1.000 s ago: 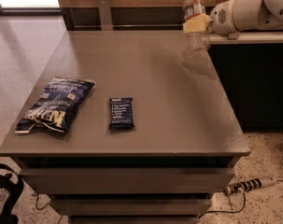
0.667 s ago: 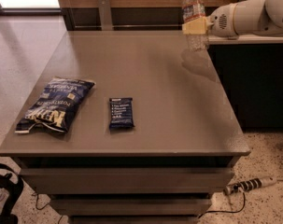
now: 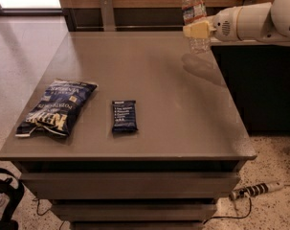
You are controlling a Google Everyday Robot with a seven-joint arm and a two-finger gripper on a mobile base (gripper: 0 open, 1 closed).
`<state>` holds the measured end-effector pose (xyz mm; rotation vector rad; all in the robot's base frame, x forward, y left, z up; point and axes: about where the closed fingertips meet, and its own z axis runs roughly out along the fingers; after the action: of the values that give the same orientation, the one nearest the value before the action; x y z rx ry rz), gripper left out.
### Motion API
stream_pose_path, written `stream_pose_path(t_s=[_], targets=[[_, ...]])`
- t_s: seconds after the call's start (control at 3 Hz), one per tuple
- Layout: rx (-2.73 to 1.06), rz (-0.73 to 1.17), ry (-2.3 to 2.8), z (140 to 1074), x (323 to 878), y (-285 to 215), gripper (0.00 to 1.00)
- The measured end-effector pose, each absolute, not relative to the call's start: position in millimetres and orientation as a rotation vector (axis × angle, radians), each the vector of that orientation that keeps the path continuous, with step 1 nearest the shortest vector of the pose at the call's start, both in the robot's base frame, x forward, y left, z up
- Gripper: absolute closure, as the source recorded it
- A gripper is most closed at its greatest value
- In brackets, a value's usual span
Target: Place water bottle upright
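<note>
Clamping the upright water bottle (image 3: 193,6) at mid-body, the end effector (image 3: 198,30) hovers over the table's (image 3: 149,75) far corner.

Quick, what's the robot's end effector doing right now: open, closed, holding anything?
End effector: closed on the small clear plastic water bottle, held upright over the far right corner of the grey table.

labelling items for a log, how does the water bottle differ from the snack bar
The water bottle is clear; the snack bar is dark blue. The water bottle stands upright, held by the tool at the table's far right edge; the snack bar lies flat, untouched. Both are at the same table.
</note>
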<state>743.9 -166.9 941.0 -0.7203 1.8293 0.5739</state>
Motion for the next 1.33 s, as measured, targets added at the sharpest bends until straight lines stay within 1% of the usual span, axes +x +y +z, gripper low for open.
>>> stream_pose_path(t_s=[0.33,1.33], targets=[[-0.82,0.541,1.767,940.8,743.9,-156.6,1.0],[-0.746,0.577,1.64,921.2,754.9,-155.7,1.0]])
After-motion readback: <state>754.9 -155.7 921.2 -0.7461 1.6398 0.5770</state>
